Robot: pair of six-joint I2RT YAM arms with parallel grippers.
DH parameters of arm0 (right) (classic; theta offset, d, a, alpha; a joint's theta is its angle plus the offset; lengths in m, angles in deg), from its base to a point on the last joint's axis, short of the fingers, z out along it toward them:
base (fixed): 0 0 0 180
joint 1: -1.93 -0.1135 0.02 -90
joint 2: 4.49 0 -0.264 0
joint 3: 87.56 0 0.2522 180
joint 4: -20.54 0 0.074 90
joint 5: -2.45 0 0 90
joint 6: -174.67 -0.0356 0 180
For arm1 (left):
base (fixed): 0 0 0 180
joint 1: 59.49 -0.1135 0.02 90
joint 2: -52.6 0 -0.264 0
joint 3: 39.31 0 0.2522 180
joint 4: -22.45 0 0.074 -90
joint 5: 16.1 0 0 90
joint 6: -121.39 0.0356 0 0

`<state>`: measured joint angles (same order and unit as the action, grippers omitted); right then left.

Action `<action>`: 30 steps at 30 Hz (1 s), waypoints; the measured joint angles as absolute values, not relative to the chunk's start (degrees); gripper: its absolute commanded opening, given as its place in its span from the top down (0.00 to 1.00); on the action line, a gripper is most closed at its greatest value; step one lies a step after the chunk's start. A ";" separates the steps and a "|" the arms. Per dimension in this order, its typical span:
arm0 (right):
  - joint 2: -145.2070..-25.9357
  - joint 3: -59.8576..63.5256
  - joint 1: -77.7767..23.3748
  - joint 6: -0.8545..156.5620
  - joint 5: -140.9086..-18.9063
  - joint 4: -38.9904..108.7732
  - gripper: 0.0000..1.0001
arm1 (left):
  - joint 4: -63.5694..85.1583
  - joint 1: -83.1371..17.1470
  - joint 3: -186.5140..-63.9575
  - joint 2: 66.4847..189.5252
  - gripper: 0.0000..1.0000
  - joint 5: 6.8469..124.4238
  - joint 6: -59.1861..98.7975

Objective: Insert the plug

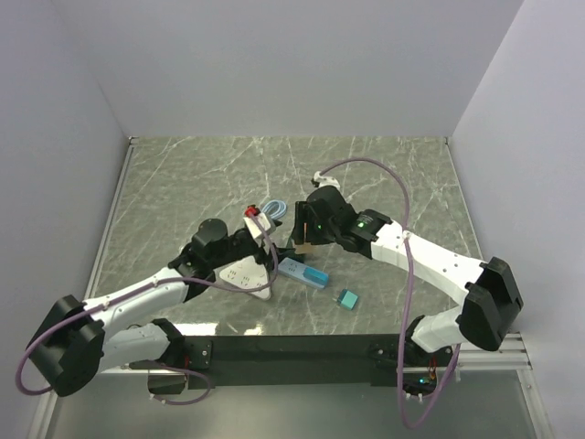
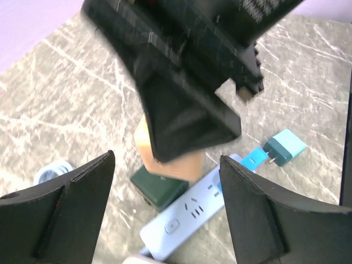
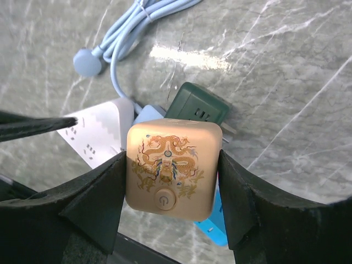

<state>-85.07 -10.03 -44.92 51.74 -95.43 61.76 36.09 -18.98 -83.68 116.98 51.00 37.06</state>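
From the right wrist, the prongs of the peach cube plug (image 3: 171,165) are hidden under its own body. The right fingers (image 3: 250,209) press against its two sides and hold it above the surface (image 3: 286,82). Behind it, a dark green plug (image 3: 201,107) is half covered. Only slivers of the light blue power strip (image 3: 212,225) show. A white power strip (image 3: 96,129) lies to the left, and the frame's top edge cuts off a blue cable (image 3: 124,38).

From the left wrist, the left fingers (image 2: 71,209) stand wide apart, gripping nothing. The right arm's blurred bulk blocks the upper frame. The cube hangs just over the green plug, which sits beside the blue strip; whether it is seated in the strip cannot be told. A teal adapter (image 2: 283,147) lies off the strip's far end.

From above, the cube is a tan speck.
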 measured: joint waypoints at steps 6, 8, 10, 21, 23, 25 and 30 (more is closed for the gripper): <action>-82.60 -14.36 -48.25 43.50 -99.52 59.18 1.00 | 38.67 -18.98 -77.36 109.90 0.14 58.39 31.72; -82.57 -15.30 -50.96 40.20 -101.29 58.33 1.00 | 39.54 -18.98 -76.11 107.36 0.12 61.60 29.91; -82.57 -16.17 -53.12 37.18 -102.44 57.56 1.00 | 40.44 -19.05 -75.31 105.13 0.11 64.86 28.23; -88.26 -14.78 -58.63 23.92 -110.86 60.56 1.00 | 40.55 -19.53 -74.21 101.68 0.07 74.56 22.87; -89.81 -14.58 -58.69 22.91 -111.80 61.19 1.00 | 40.39 -19.75 -73.64 101.33 0.07 75.15 22.48; -90.62 -14.54 -58.69 22.43 -112.61 62.04 1.00 | 40.42 -20.03 -73.14 101.00 0.07 75.33 22.04; -90.81 -13.64 -58.67 21.38 -115.12 63.49 1.00 | 40.33 -20.60 -72.95 100.91 0.07 75.59 21.17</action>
<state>-90.81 -13.64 -58.67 21.38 -115.12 63.49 40.33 -20.60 -72.95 100.91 75.59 21.17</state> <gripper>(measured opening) 0.687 0.933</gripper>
